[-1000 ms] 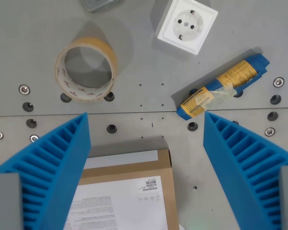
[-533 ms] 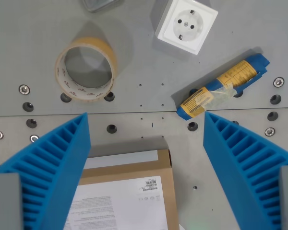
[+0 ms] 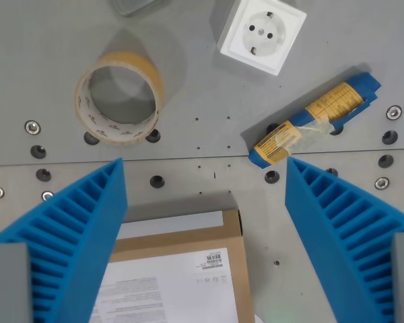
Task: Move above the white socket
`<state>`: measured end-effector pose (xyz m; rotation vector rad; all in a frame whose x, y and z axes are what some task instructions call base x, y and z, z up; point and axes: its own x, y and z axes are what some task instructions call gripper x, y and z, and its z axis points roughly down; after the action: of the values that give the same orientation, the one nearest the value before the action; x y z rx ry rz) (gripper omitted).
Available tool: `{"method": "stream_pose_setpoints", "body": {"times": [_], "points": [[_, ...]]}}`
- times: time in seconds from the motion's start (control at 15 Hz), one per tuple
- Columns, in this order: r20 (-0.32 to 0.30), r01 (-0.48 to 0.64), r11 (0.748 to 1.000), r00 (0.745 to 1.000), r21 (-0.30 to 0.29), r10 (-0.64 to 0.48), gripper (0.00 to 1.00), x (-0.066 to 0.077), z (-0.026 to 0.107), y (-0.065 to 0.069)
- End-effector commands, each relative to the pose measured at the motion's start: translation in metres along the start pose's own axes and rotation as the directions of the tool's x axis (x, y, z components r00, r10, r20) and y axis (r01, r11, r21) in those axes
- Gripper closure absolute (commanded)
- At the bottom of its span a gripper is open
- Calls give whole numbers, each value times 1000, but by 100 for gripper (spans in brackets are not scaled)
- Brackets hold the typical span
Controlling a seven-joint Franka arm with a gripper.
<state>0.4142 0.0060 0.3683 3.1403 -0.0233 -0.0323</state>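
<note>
No text is legible. The box (image 3: 172, 272), below the tape roll (image 3: 119, 97), carries a white label with a barcode and tiny unreadable print. Right of the roll, the blue pack (image 3: 316, 120) bears yellow labels, its print likewise too small.

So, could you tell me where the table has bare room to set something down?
The widest bare patch lies between the tape roll and the blue-and-yellow pack, below the white socket and above the cardboard box. The upper left corner beside the tape roll is also free. Between socket and pack it is tight.
</note>
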Motion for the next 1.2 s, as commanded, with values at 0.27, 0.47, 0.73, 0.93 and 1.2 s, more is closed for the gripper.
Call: {"method": "stream_pose_setpoints", "body": {"times": [0.27, 0.47, 0.73, 0.93, 1.2], "points": [[-69, -117, 993, 991, -6, 116, 0, 3, 23, 10], [-84, -156, 988, 984, -4, 155, 0, 5, 38, 14], [-82, -203, 979, 976, -1, 203, 0, 8, 57, 20], [-70, -240, 971, 968, -3, 239, 0, 12, 72, 26], [-66, -288, 958, 956, -1, 287, 0, 17, 91, 32]]}}
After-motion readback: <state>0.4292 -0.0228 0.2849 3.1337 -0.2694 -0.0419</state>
